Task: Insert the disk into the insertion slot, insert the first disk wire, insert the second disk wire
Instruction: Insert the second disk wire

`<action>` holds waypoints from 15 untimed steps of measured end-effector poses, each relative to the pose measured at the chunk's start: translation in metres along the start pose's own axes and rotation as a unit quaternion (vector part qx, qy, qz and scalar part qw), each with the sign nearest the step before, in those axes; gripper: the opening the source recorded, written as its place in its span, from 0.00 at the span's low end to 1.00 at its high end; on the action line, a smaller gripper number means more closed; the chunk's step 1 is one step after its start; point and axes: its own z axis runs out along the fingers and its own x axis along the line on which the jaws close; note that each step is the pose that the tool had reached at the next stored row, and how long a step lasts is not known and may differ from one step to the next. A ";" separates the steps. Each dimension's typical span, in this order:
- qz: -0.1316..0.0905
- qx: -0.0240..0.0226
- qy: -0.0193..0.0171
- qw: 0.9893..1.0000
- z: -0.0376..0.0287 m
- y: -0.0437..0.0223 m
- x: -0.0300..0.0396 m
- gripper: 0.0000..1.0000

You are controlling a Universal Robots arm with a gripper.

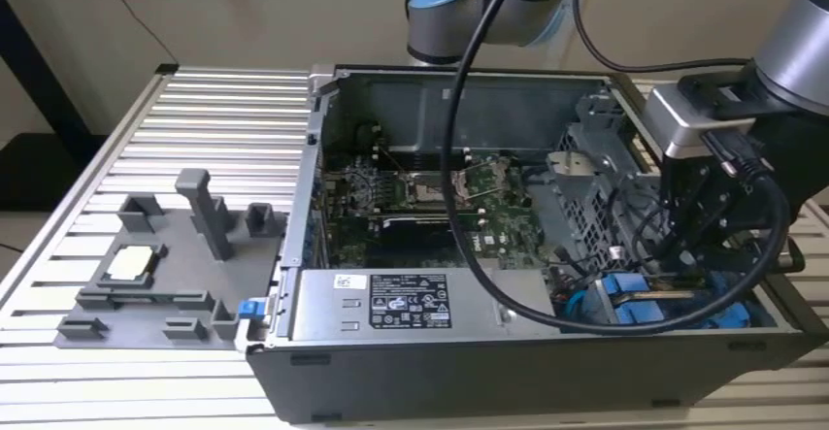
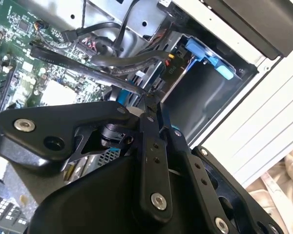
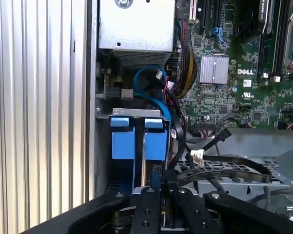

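Hand [image 2: 149, 109] over insertion slot [image 2: 205, 92], fingers together by black cables [image 2: 112, 63].

Blue-framed disk [image 3: 139, 139] upright in insertion slot [image 3: 103, 146]

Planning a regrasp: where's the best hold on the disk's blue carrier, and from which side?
Judging by the first wrist view, take the blue carrier by its two raised end tabs, coming from the case's open side. The tabs stand proud in the drive bay; the bay walls likely block a side approach.
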 end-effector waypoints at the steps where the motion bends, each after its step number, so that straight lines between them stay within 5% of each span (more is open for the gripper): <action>1: 0.000 0.000 0.000 1.000 0.0006 -0.0004 0.0006 0.16; 15: 0.000 0.000 0.000 1.000 0.0101 -0.0047 0.0018 0.16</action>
